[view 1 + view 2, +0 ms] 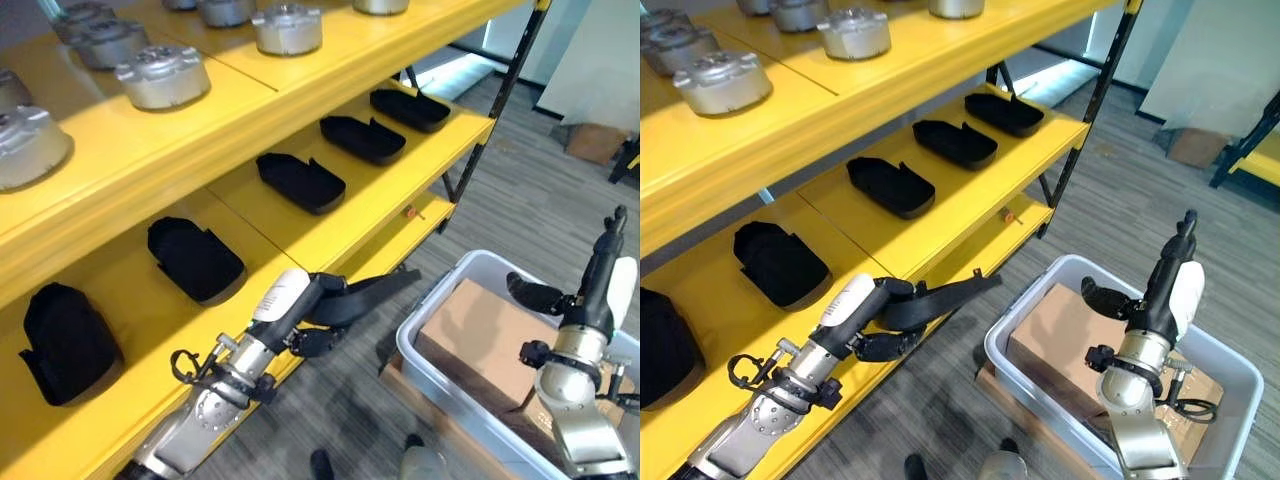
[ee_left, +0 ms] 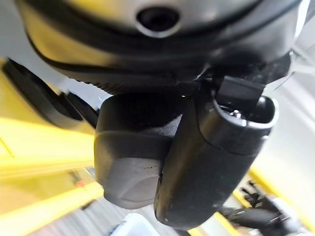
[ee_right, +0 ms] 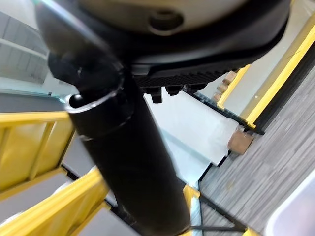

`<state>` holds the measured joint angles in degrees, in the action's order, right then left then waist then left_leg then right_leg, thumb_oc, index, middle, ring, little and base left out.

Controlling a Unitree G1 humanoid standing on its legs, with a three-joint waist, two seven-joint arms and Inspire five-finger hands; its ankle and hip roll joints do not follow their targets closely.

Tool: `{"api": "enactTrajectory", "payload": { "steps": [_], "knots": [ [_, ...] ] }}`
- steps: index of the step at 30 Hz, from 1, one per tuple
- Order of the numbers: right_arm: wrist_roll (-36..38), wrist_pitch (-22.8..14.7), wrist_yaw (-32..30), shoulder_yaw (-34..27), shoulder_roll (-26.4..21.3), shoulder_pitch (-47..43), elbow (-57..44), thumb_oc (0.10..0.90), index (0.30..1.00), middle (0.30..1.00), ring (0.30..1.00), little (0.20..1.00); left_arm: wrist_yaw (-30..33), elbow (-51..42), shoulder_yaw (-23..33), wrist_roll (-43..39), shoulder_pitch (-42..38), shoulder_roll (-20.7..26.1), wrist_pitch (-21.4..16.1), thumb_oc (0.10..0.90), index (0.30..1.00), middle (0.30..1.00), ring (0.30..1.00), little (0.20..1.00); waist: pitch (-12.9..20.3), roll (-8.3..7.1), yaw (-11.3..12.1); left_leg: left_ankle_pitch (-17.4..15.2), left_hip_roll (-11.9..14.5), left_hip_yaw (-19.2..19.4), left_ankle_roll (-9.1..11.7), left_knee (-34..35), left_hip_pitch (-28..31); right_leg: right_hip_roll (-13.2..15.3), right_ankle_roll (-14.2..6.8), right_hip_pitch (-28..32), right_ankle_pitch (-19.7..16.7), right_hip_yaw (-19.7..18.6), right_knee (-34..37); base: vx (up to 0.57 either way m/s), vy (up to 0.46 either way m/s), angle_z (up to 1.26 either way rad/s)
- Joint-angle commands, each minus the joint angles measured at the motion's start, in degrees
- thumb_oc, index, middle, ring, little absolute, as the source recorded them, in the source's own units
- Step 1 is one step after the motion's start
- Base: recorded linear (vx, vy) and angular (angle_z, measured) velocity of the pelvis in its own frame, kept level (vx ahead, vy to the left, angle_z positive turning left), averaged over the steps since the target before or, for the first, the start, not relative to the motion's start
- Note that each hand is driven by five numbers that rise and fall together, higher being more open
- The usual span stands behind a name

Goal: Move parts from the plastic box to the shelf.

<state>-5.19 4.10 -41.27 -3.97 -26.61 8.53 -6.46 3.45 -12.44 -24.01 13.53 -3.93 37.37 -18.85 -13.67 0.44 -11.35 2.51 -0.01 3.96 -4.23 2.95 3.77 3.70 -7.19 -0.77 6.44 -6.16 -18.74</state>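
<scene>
My left hand (image 1: pixel 287 300) is shut on a long flat black part (image 1: pixel 372 294), holding it just off the front edge of the yellow shelf's (image 1: pixel 385 190) middle level. Several similar black parts (image 1: pixel 300 182) lie in a row on that level. The clear plastic box (image 1: pixel 432 312) stands on the floor at the lower right, with a brown cardboard carton (image 1: pixel 478 338) inside it. My right hand (image 1: pixel 598 283) is held about level above the box, open, fingers pointing forward and thumb out to the side, holding nothing.
Silver round metal parts (image 1: pixel 163 77) sit along the shelf's top level. A black upright post (image 1: pixel 505 90) marks the shelf's far end. A small cardboard box (image 1: pixel 596 141) lies on the grey floor at the far right.
</scene>
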Motion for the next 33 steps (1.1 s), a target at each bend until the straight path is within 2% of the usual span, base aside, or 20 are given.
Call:
{"api": "enactTrajectory", "payload": {
  "steps": [1,3,5,7,10,11,12,14,15,16,17,19,21,22,23,26,28,29,30,33],
  "knots": [
    [-0.58,-5.76,-3.87,-0.97,-3.39,-7.30,0.00,0.900,1.000,1.000,1.000,1.000,-0.45,-8.91,3.68,-7.42,-4.39,-1.15,-5.49,0.400,0.300,0.300,0.300,0.300,4.54,-0.95,2.40,-8.05,-1.25,3.20,0.05,-0.90,1.22,-3.97,2.15,-1.15,0.07,6.71,3.96,-0.18,-0.154,0.56],
    [0.12,-5.91,-4.52,-0.76,-4.29,-8.37,0.89,0.900,1.000,1.000,1.000,1.000,-2.86,-8.94,4.13,-10.34,-4.94,-1.03,-4.60,0.400,0.300,0.300,0.300,0.300,4.39,-1.11,3.17,-8.40,-2.03,1.61,0.12,-1.82,0.48,-4.03,3.20,0.09,0.52,6.95,7.29,-0.13,-0.170,-0.08],
    [0.15,-5.88,-4.51,-0.73,-4.40,-8.52,0.98,0.900,1.000,1.000,1.000,1.000,-3.30,-9.10,4.35,-10.68,-4.80,-1.04,-4.53,0.400,0.300,0.300,0.300,0.300,4.31,-1.07,3.12,-8.42,-2.05,1.40,0.15,-1.78,0.58,-4.07,3.27,0.48,0.34,7.07,7.97,-0.07,-0.109,0.28],
    [1.81,-5.66,-1.01,0.16,-4.50,-9.48,2.70,0.900,1.000,1.000,1.000,1.000,-4.47,-10.24,6.67,-11.10,-1.02,-1.20,-4.43,0.400,0.300,0.300,0.300,0.300,4.83,-0.34,4.63,-7.75,-2.78,0.47,0.79,-1.22,0.88,-4.59,4.10,2.56,-1.34,7.23,13.57,-0.16,-0.213,0.27],
    [2.05,-5.93,-0.59,0.34,-4.45,-9.51,3.02,0.900,1.000,1.000,1.000,1.000,-4.19,-10.30,6.89,-10.89,-0.67,-1.21,-4.43,0.400,0.300,0.300,0.300,0.300,4.84,-0.32,4.63,-7.86,-2.85,0.48,0.81,-1.36,0.95,-4.61,4.13,2.84,-1.48,7.31,13.99,-0.08,-0.053,0.01],
    [3.07,-6.07,-2.03,0.48,-4.51,-8.04,3.04,0.900,1.000,1.000,1.000,1.000,-5.17,-9.46,7.63,-11.36,-0.50,-1.21,-6.75,0.400,0.300,0.300,0.300,0.300,4.32,-0.49,4.41,-9.13,-2.11,6.78,1.07,-4.31,0.51,-3.54,4.34,3.62,-1.46,10.96,14.58,-0.24,-0.051,0.02],
    [4.14,-6.66,-2.49,-0.27,-4.53,-7.27,3.02,0.900,1.000,1.000,1.000,1.000,-5.93,-9.22,7.54,-11.53,-1.13,-1.29,-7.75,0.400,0.300,0.300,0.300,0.300,4.19,-0.77,3.84,-9.39,-0.96,10.49,1.43,-5.94,-0.02,-2.78,4.34,3.72,-1.74,12.97,14.67,-0.30,-0.045,0.53],
    [4.84,-8.47,-2.87,-1.22,-4.38,-6.55,3.01,0.900,1.000,1.000,1.000,1.000,-5.41,-9.59,6.98,-10.95,-1.93,-1.69,-8.97,0.400,0.300,0.300,0.300,0.300,3.90,-1.26,3.24,-10.34,0.99,13.22,2.08,-8.88,-0.97,-1.53,4.44,3.55,-2.08,14.89,14.55,-0.24,0.098,1.44],
    [4.29,-9.58,-2.09,-0.96,-4.42,-7.00,3.42,0.900,1.000,1.000,1.000,1.000,-3.98,-10.00,6.93,-10.29,-1.48,-1.83,-9.13,0.400,0.300,0.300,0.300,0.300,3.71,-1.41,3.10,-10.92,2.52,12.58,2.69,-9.82,-0.69,-0.86,4.40,3.75,-1.99,14.45,14.52,-0.20,0.170,1.22],
    [4.20,-9.77,-1.66,-0.79,-4.44,-7.16,3.49,0.900,1.000,1.000,1.000,1.000,-3.49,-10.09,6.88,-9.74,-1.37,-1.89,-9.15,0.400,0.300,0.300,0.300,0.300,3.68,-1.45,3.09,-10.93,2.91,12.36,2.88,-9.91,-0.56,-0.72,4.41,3.82,-2.02,14.24,14.55,-0.13,0.206,0.62],
    [4.48,-9.62,-0.40,-0.25,-4.77,-7.59,3.55,0.900,1.000,1.000,1.000,1.000,-1.99,-10.08,6.82,-8.05,-1.30,-2.05,-9.19,0.400,0.300,0.300,0.300,0.300,3.96,-1.63,3.10,-10.32,4.47,11.44,3.67,-9.78,-0.23,-0.21,4.52,3.86,-2.30,13.57,14.88,-0.09,0.152,0.16],
    [5.26,-9.49,0.60,0.07,-5.00,-7.80,3.73,0.900,1.000,1.000,1.000,1.000,-0.81,-10.13,6.91,-6.93,-1.36,-2.18,-9.14,0.400,0.300,0.300,0.300,0.300,4.30,-1.73,3.09,-9.23,5.70,11.01,4.32,-9.33,-0.07,0.10,4.66,3.74,-2.60,13.21,15.13,-0.07,0.166,-0.01],
    [6.89,-9.75,2.99,0.50,-5.78,-8.25,4.13,0.900,1.000,1.000,1.000,1.000,0.73,-10.35,7.18,-5.75,-1.59,-2.41,-8.93,0.400,0.300,0.300,0.300,0.300,4.74,-1.53,3.00,-5.65,9.26,9.81,6.23,-8.08,0.69,0.49,4.88,3.89,-2.28,12.46,15.08,-0.03,0.202,-0.20],
    [6.89,-9.77,2.98,0.52,-5.80,-8.28,4.17,0.900,1.000,1.000,1.000,1.000,0.74,-10.36,7.20,-5.74,-1.58,-2.43,-8.92,0.400,0.300,0.300,0.300,0.300,4.71,-1.51,2.97,-5.50,9.28,9.80,6.31,-7.86,0.82,0.43,4.93,3.92,-2.27,12.48,15.07,-0.07,0.360,-0.13],
    [5.71,-10.65,3.23,0.52,-7.03,-8.63,3.59,0.900,1.000,1.000,1.000,1.000,1.94,-10.04,7.70,-5.72,-1.75,-2.44,-8.31,0.400,0.300,0.300,0.300,0.300,5.05,-0.97,2.75,-2.27,12.30,8.28,7.80,-6.62,1.65,1.23,4.81,3.66,-1.96,11.69,14.54,-0.09,0.447,0.06],
    [6.93,-10.66,3.23,-0.46,-7.90,-8.66,1.87,0.900,1.000,1.000,1.000,1.000,3.59,-9.41,8.50,-5.52,-2.17,-1.95,-8.30,0.400,0.300,0.300,0.300,0.300,5.03,-0.05,2.28,-4.05,10.83,8.80,7.54,-2.80,2.96,2.85,3.32,3.28,-2.48,11.56,14.15,-0.08,0.451,0.05],
    [6.94,-10.60,3.25,-0.50,-7.90,-8.62,1.79,0.900,1.000,1.000,1.000,1.000,3.61,-9.42,8.49,-5.50,-2.17,-1.95,-8.28,0.400,0.300,0.300,0.300,0.300,4.96,-0.08,2.27,-3.94,10.72,8.83,7.48,-2.53,3.18,2.93,3.25,3.40,-2.49,11.57,14.20,-0.03,0.189,-0.04],
    [6.81,-10.45,2.96,-0.92,-7.59,-8.61,1.20,0.900,1.000,1.000,1.000,1.000,4.72,-9.44,8.67,-4.36,-2.42,-1.84,-7.91,0.400,0.300,0.300,0.300,0.300,5.00,0.35,2.16,-4.27,9.76,10.12,7.57,-0.75,3.62,3.90,2.12,3.48,-3.19,12.64,14.61,-0.12,0.781,0.01],
    [5.10,-9.68,3.26,-0.36,-5.87,-8.04,-0.77,0.900,1.000,1.000,1.000,1.000,12.22,-9.48,10.37,0.28,-1.79,-1.47,-7.38,0.400,0.300,0.300,0.300,0.300,5.02,0.34,3.34,-4.34,7.12,11.03,6.81,1.72,4.42,6.91,-1.10,4.30,-6.16,15.76,17.12,-0.13,0.867,0.06],
    [3.00,-8.52,3.91,-0.34,-5.08,-6.98,-2.95,0.900,1.000,1.000,1.000,1.000,14.10,-9.54,12.68,0.27,-0.15,-0.91,-8.11,0.400,0.300,0.300,0.300,0.300,5.23,-0.50,4.16,-5.51,5.40,11.19,5.85,1.59,4.45,8.88,-2.67,4.56,-8.81,16.79,19.60,-0.05,0.374,0.38]
  ]
}}
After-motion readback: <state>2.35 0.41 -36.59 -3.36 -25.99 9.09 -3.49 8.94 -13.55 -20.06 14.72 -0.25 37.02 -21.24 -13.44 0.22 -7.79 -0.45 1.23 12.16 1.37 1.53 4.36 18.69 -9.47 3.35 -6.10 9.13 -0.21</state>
